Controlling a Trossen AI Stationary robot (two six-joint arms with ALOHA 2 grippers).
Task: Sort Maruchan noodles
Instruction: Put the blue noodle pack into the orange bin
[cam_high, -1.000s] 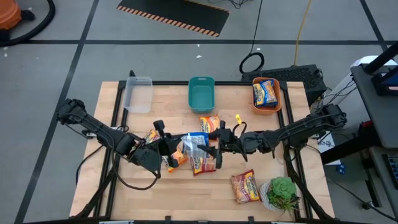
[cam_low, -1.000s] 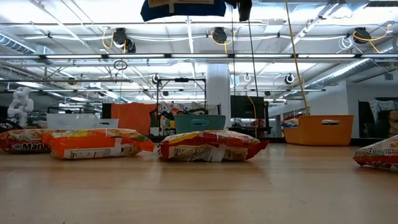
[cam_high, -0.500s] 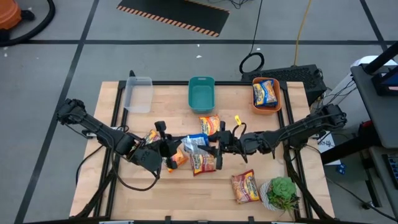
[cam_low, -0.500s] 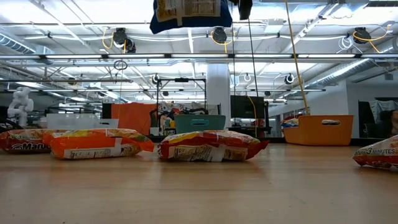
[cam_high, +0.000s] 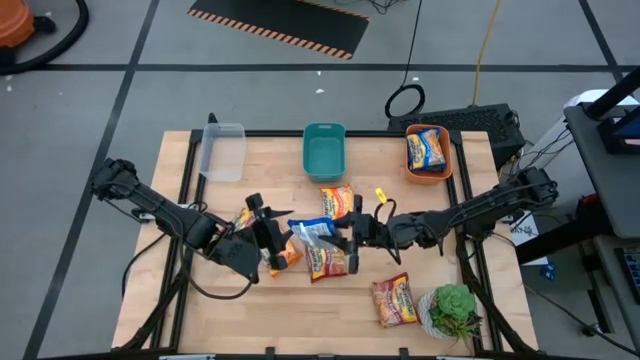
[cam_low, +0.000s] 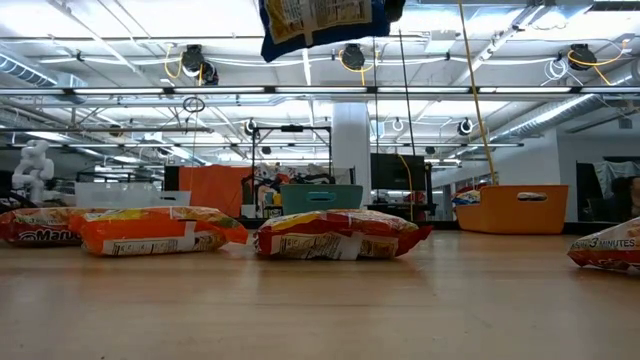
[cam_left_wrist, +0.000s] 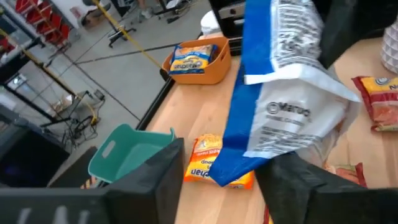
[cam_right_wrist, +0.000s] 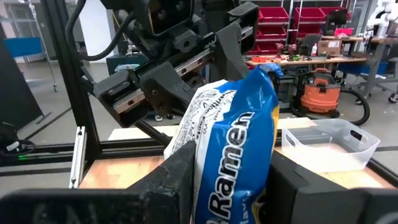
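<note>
Blue-and-white crinkly plastic ramen packet hangs above the tabletop, pinched by the right gripper. The left gripper stands open beside it. Light, slippery, brittle inside: best held by an edge seam.

table: light wooden top with a dark frame
back edge: clear plastic bin, teal bin, orange bin holding a packet
middle: orange packets, red packet, orange-yellow packet
front right: red-orange packet, beside a potted plant
</note>
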